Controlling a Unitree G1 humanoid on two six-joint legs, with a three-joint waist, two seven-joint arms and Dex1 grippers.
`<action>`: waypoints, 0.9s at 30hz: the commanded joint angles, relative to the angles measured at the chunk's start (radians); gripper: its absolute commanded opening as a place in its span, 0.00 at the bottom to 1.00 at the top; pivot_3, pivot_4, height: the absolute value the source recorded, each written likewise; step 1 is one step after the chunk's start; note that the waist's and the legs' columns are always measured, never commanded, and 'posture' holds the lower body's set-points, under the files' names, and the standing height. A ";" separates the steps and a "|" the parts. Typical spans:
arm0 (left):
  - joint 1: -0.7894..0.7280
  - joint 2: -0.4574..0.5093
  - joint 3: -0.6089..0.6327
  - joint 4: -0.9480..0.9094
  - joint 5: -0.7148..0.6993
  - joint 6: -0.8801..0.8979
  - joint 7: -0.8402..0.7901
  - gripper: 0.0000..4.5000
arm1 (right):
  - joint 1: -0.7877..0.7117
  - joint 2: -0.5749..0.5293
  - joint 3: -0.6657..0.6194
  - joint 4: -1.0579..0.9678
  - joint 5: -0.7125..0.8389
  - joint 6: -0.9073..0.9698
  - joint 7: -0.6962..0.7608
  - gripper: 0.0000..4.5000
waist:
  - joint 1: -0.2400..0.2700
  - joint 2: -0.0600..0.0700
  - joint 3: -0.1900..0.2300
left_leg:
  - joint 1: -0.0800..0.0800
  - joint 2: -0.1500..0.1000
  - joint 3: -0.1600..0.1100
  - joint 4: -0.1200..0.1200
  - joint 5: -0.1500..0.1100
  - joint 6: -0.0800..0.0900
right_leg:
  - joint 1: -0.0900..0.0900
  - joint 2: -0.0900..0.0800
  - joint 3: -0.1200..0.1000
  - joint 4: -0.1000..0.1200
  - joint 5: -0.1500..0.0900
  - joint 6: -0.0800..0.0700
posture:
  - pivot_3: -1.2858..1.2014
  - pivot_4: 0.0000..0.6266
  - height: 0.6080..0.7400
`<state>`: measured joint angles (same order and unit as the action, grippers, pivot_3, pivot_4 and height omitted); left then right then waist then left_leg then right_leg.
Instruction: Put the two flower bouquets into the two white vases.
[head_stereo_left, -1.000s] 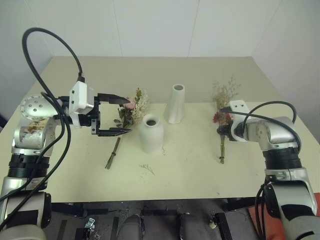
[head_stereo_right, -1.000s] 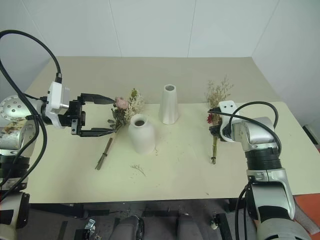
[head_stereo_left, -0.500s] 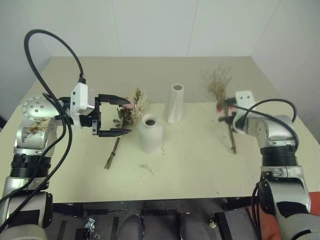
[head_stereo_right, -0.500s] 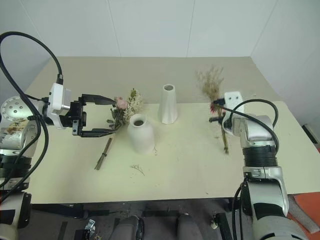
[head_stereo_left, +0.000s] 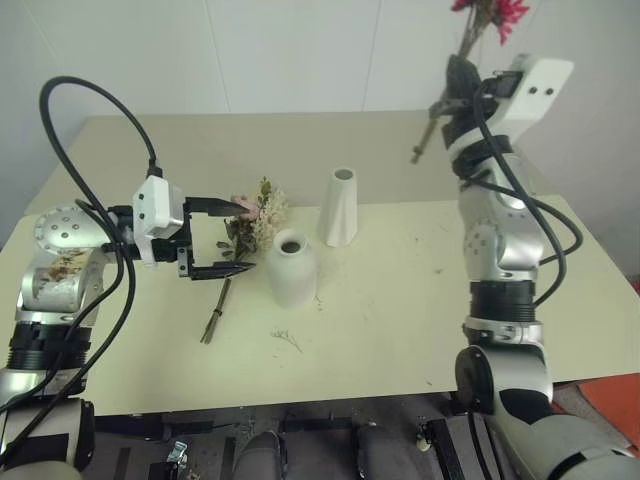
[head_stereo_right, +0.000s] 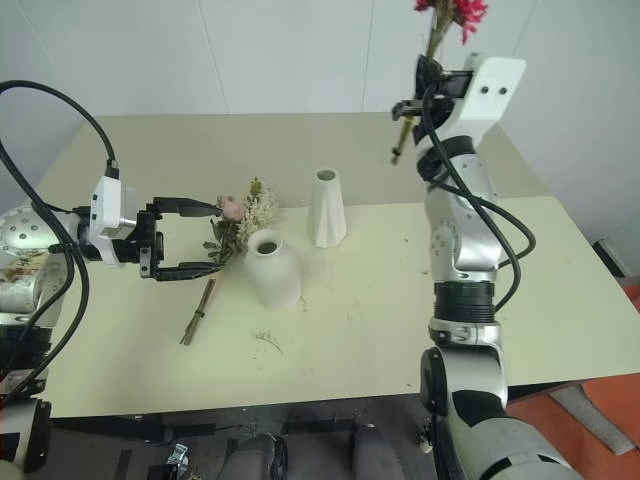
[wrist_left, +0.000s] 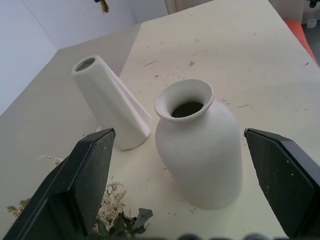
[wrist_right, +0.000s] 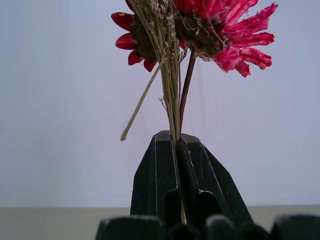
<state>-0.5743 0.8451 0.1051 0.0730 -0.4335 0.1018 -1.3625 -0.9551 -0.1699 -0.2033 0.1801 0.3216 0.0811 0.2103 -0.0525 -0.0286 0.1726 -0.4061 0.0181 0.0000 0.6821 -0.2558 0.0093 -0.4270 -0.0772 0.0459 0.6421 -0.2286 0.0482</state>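
Note:
The pink rose bouquet (head_stereo_left: 252, 214) lies on the table, its stems (head_stereo_left: 216, 312) pointing toward the front edge. My left gripper (head_stereo_left: 244, 237) hovers open just left of it, facing the squat white vase (head_stereo_left: 291, 268). Behind that vase stands the taller, tapered vase (head_stereo_left: 340, 207). In the left wrist view both vases (wrist_left: 197, 150) (wrist_left: 112, 112) stand between the spread fingers (wrist_left: 80, 185). My right gripper (head_stereo_left: 460, 88) is raised high over the table's right side, shut on the thin bouquet's stems. That bouquet's red flower (wrist_right: 210, 30) points up, and the stem end (head_stereo_left: 417, 154) hangs down to the left.
The cream table (head_stereo_left: 400, 300) is scattered with plant crumbs, and a small loose sprig (head_stereo_left: 289, 339) lies in front of the squat vase. White walls close in behind and to the right.
My right arm has swung up and left, lifting the thin bouquet off the table and turning it flower-up. The left gripper has stayed open by the rose bouquet.

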 joint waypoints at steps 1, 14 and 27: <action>0.030 0.033 0.055 -0.053 -0.020 0.016 0.027 1.00 | -0.027 0.034 0.012 -0.021 0.040 -0.048 0.040 0.01 | 0.000 0.000 0.000 | 0.000 0.000 0.000 0.000 0.000 0.000 | 0.000 0.000 0.000 0.000 0.000 0.000 | 0.52 0.24 1.00; 0.103 0.057 0.101 -0.114 -0.035 0.059 0.074 1.00 | -0.091 0.136 0.036 0.150 0.046 -0.148 0.114 0.01 | 0.004 0.001 0.001 | 0.001 0.000 0.000 -0.002 0.001 -0.002 | 0.000 0.000 -0.001 0.001 0.000 0.000 | 0.52 0.24 1.00; 0.088 0.064 0.092 -0.109 -0.037 0.058 0.079 1.00 | -0.138 0.125 0.029 0.440 -0.004 -0.343 0.183 0.01 | -0.015 0.001 0.001 | 0.002 0.000 0.000 -0.003 0.002 -0.003 | 0.000 0.000 0.000 0.001 0.000 -0.001 | 0.52 0.24 1.00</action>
<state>-0.4685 0.8944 0.1780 -0.0134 -0.4579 0.1585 -1.2896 -1.0609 -0.0360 -0.1697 0.6236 0.3237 -0.2238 0.3837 -0.0671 -0.0274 0.1733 -0.4042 0.0178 0.0000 0.6788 -0.2538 0.0059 -0.4272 -0.0774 0.0455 0.6428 -0.2285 0.0476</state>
